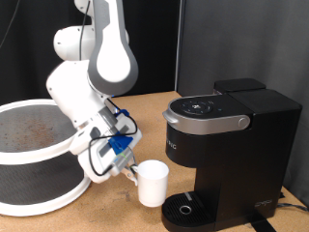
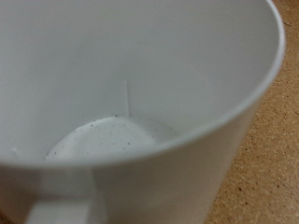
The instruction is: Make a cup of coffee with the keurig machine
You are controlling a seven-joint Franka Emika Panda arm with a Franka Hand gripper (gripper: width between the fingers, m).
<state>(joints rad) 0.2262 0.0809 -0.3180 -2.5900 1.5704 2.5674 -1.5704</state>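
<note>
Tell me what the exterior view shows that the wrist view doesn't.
Only the exterior view shows the black boxy keurig machine, the round white mesh basket, the white robot arm and its gripper beside the cup. Only the wrist view shows dark specks on the cup's inside bottom. Both show the small white ceramic cup on the brown corkboard table.

We cannot see the tips of the pincer (image 1: 128, 172); they are too small and blurry where they meet the cup (image 1: 152, 183). In the wrist view the cup (image 2: 140, 84) fills the picture, and the edges cut off its rim and handle. The keurig machine (image 1: 227, 145) is cut off at the bottom edge. The white basket (image 1: 34, 188) runs off the left edge.
</note>
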